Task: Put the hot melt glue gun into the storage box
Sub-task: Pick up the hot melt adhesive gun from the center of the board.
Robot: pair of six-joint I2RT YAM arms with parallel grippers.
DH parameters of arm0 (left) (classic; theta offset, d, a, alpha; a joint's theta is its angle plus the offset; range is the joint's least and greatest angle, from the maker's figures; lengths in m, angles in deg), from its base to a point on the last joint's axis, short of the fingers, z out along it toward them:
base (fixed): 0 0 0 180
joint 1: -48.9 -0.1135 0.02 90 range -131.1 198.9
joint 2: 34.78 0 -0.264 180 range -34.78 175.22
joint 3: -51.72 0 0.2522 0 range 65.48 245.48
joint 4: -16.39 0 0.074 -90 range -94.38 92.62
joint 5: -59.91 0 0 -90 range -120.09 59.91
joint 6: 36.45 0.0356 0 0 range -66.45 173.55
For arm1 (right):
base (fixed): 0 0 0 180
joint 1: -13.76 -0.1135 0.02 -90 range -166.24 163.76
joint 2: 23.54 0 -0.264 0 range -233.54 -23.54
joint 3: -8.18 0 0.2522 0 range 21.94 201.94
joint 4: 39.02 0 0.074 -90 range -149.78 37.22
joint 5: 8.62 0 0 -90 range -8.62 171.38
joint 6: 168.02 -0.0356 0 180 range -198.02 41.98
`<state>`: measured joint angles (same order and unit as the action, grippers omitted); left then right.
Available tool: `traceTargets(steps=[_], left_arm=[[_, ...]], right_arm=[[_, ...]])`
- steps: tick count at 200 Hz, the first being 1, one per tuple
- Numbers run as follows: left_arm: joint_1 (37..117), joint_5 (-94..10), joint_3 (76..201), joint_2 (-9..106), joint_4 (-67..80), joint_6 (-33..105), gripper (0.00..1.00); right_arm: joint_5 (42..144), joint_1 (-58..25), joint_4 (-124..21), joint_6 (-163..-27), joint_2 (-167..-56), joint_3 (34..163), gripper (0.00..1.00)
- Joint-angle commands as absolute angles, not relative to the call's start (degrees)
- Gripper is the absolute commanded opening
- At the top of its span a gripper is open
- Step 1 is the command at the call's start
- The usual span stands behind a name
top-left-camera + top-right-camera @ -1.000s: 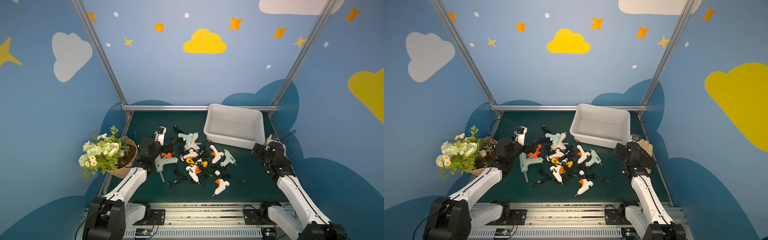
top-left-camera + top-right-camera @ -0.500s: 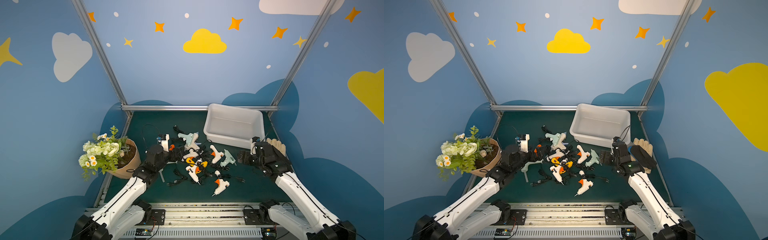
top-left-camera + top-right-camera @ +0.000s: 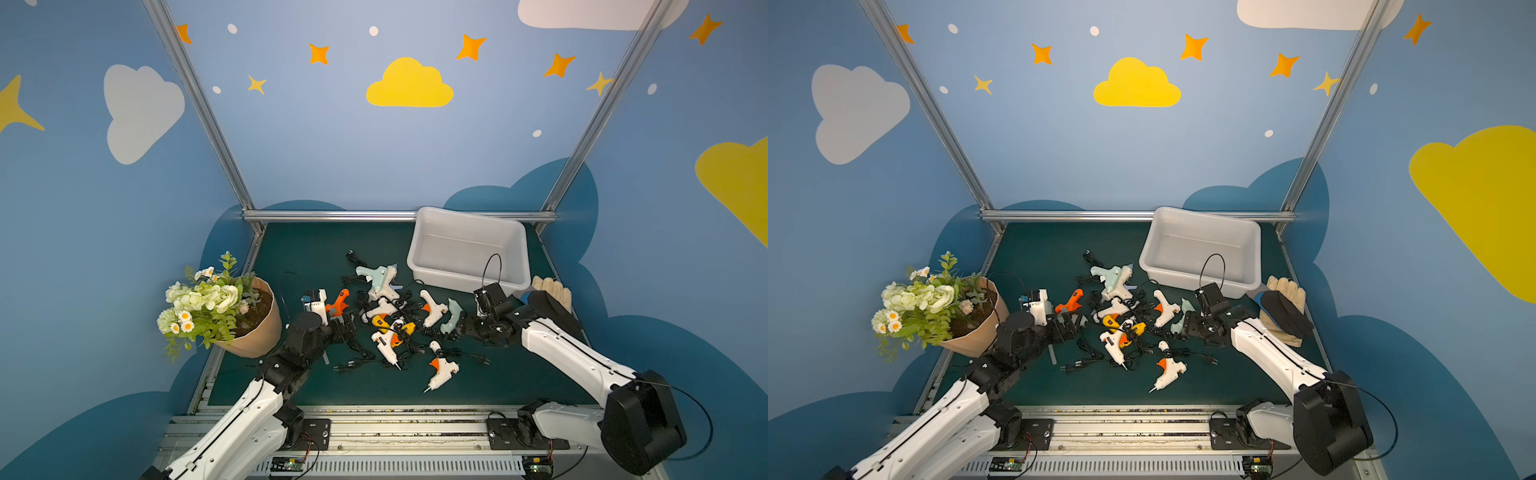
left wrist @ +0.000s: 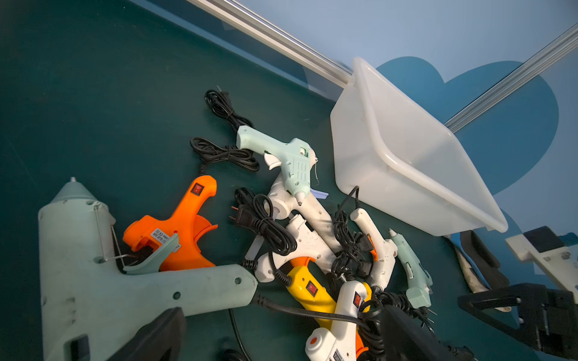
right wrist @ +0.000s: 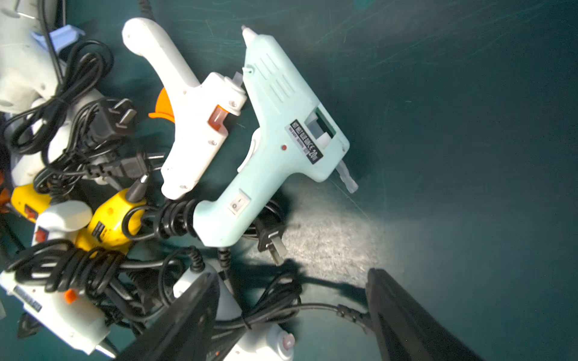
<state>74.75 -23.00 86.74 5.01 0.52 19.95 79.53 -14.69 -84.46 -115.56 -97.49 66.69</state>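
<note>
Right gripper (image 5: 291, 281) and left gripper (image 4: 281, 315) both stand spread and empty; mint gun (image 5: 281, 134) is judged light, rigid, slick-shelled, its cord (image 5: 175, 215) trailing; best held across the handle (image 5: 225, 212).

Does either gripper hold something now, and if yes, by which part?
Nothing is held. The left gripper is open beside a large mint-green plastic glue gun; the right gripper is open over a thin black power cord.

the mint glue gun (image 5: 272, 150) label (image 5: 305, 141) reads "20w".
</note>
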Motion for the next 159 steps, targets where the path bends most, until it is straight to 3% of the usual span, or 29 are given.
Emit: traceTargets(steps=[1, 91, 159], left_arm=[[74.8, -21.9, 85.0, 3.2, 2.6, 19.1, 1.0], [74.8, -23.4, 85.2, 5.1, 5.0, 22.9, 1.0], [74.8, -26.1, 86.4, 9.1, 5.5, 23.2, 1.0]], right_arm=[[77.5, -15.3, -82.5, -121.2, -101.1, 70.2, 0.79], [74.6, -15.3, -88.3, -126.9, -117.7, 81.1, 0.76], [77.0, -15.5, -86.2, -130.5, -119.4, 77.7, 0.71]])
